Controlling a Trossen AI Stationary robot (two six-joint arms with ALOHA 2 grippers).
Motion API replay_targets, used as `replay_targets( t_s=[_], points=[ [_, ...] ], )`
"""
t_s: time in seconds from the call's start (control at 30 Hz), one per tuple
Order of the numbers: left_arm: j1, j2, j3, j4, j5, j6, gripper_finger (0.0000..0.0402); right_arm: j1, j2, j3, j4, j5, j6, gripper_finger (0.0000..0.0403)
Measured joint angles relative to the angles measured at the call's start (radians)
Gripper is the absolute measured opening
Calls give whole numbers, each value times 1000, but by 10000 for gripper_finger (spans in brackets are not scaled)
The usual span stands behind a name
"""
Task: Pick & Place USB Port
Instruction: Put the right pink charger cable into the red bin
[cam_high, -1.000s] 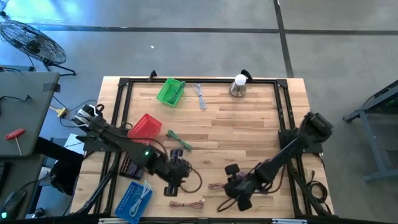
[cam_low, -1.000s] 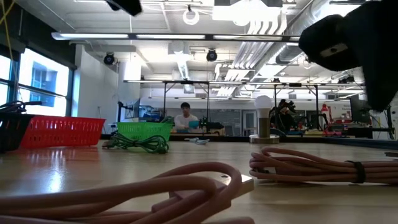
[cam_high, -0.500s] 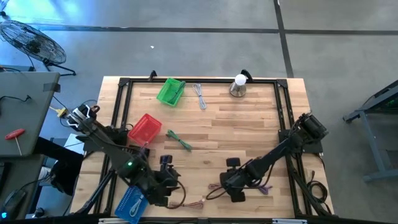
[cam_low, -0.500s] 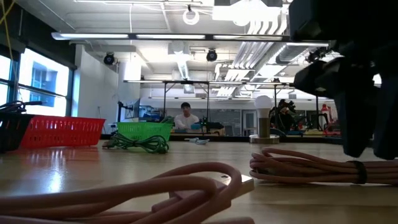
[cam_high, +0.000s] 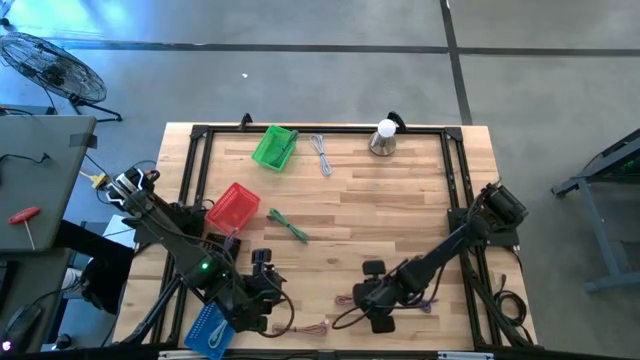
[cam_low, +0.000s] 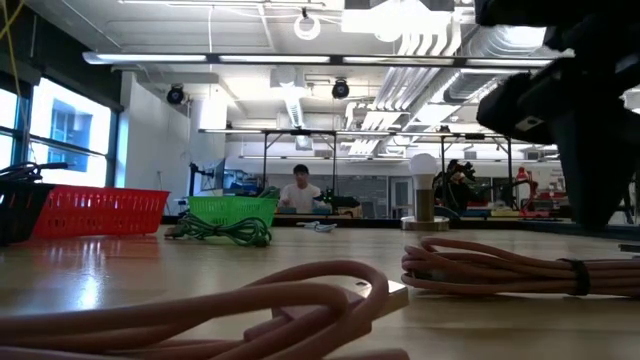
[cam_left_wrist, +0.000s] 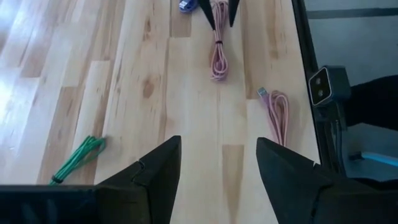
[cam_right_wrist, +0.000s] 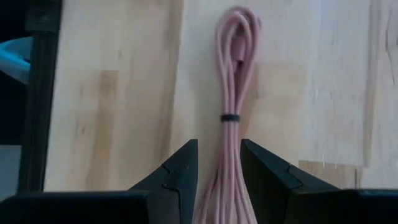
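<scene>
A coiled pink USB cable (cam_right_wrist: 233, 93), bound by a black tie (cam_right_wrist: 230, 117), lies flat on the wood near the table's near edge; it also shows as the pink USB cable (cam_high: 346, 300). My right gripper (cam_right_wrist: 219, 146) is open and points down over one end of this coil, a finger on either side of the strands. A second pink cable (cam_high: 302, 327) lies closer to the near edge. My left gripper (cam_left_wrist: 217, 140) is open and empty, raised near the blue basket (cam_high: 208, 327), and faces the coil (cam_left_wrist: 217, 56). My right gripper stands astride the end of the pink coil (cam_right_wrist: 219, 186) from above, fingers lying along its length. The strands fill most of the gap, and I cannot tell whether the fingers (cam_right_wrist: 182, 167) touch them. The coil lies flat on the table.
A red basket (cam_high: 233, 204), a green basket (cam_high: 273, 147), a green cable (cam_high: 288, 226), a grey cable (cam_high: 322, 155) and a light bulb on a base (cam_high: 383, 138) sit farther back. A black frame (cam_high: 455, 190) rims the table. A person sits far behind in the room (cam_low: 298, 188).
My left arm has swung toward the table's near left corner, its gripper ending beside the blue basket. My right gripper has come down a little, over the end of the pink coil. The cables have stayed put.
</scene>
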Motion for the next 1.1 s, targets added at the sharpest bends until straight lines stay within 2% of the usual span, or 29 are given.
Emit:
replay_targets(
  t_s=[0.3, 0.4, 0.5, 0.7, 0.93, 1.1],
  points=[
    [1, 0, 0, 1, -40, 0, 202, -5, 0, -99, 148, -44, 56, 112],
    [1, 0, 0, 4, -94, -7, 202, -5, 0, -134, 187, -29, 60, 112],
    [2, 0, -1, 39, -201, -19, 202, -5, -4, -165, 213, 14, 91, 101],
    [2, 1, -78, 282, -417, 32, 202, -2, -7, -205, 243, 109, 94, 19],
    [2, 2, -238, 588, -531, 205, 202, -6, 2, -164, 265, 232, -97, 10],
    [2, 1, -340, 854, -522, 407, 202, -6, 1, -70, 222, 323, -248, 10]
  ],
)
